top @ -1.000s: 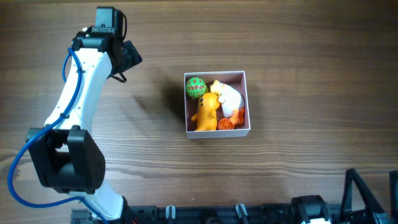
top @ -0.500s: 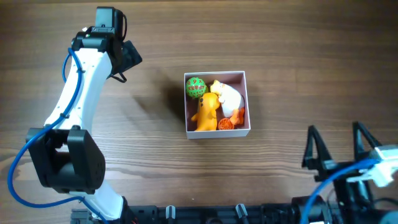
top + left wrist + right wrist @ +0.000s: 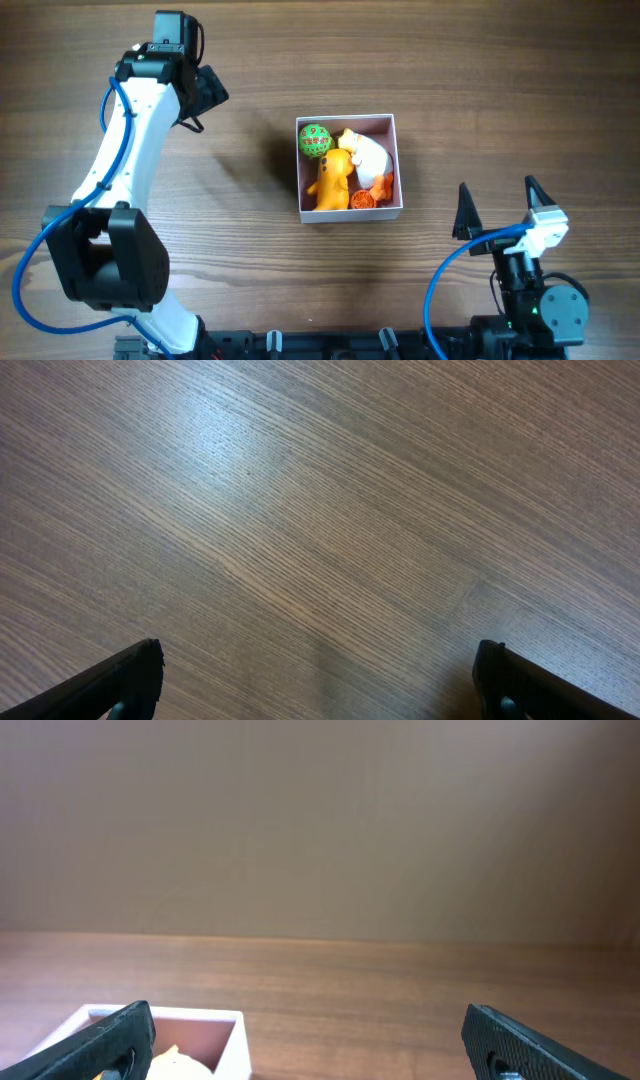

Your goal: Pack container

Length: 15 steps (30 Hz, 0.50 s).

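Observation:
The container (image 3: 350, 213) is a square box with white walls and a pink inside, at the table's middle. In it lie a green ball (image 3: 315, 140), a yellow toy (image 3: 331, 183), a white toy (image 3: 366, 157) and a small orange toy (image 3: 364, 199). My left gripper (image 3: 207, 93) is open and empty over bare wood at the far left; the left wrist view (image 3: 318, 670) shows only table between its fingers. My right gripper (image 3: 497, 197) is open and empty, to the front right of the box. The right wrist view (image 3: 308, 1025) shows the box's wall (image 3: 232, 1032) at lower left.
The wooden table (image 3: 500, 80) surrounds the box on all sides. The left arm (image 3: 125, 170) reaches along the left side. The right arm's base (image 3: 535, 305) and blue cable (image 3: 440, 290) are at the front right edge.
My right arm has come into view at the front right and moved left towards the box, jaws open. The left arm and the box have not moved.

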### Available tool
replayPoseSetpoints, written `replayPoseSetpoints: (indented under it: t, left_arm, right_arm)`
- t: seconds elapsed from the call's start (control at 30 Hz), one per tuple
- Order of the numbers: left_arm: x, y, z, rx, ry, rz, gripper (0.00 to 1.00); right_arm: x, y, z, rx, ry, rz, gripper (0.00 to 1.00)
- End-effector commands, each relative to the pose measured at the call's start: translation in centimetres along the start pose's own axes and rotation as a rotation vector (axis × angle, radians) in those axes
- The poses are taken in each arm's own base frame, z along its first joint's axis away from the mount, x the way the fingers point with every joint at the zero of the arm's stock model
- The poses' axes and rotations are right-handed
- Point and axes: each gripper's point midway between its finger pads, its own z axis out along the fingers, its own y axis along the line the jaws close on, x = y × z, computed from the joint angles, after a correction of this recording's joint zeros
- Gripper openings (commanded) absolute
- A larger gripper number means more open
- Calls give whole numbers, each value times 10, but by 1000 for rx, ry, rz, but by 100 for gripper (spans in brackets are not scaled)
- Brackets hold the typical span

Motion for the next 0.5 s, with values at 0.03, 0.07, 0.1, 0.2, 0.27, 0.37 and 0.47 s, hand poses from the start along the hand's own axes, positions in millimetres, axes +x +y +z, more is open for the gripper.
replayPoseSetpoints:
  t: [0.03, 0.07, 0.1, 0.2, 0.27, 0.37, 0.47]
  left_arm:
    - [-6, 1, -11, 17, -25, -10, 100]
    - [-6, 1, -11, 17, -25, -10, 100]
    - [-6, 1, -11, 17, -25, -10, 100]
    - [-6, 1, -11, 17, -25, -10, 100]
    - [-6, 1, -11, 17, -25, -10, 100]
    - [-6, 1, -11, 17, -25, -10, 100]
    - [-6, 1, -11, 17, -25, -10, 100]
  right_arm:
    - [15, 1, 5, -12, -22, -62, 100]
    - [19, 1, 6, -12, -21, -53, 100]
    - [23, 1, 8, -13, -19, -47, 100]
    - [32, 0, 9, -12, -2, -21, 100]
    - [34, -2, 10, -2, 2, -22, 100]
    - [38, -2, 10, 0, 5, -20, 100]
    - [45, -2, 12, -1, 8, -16, 100]
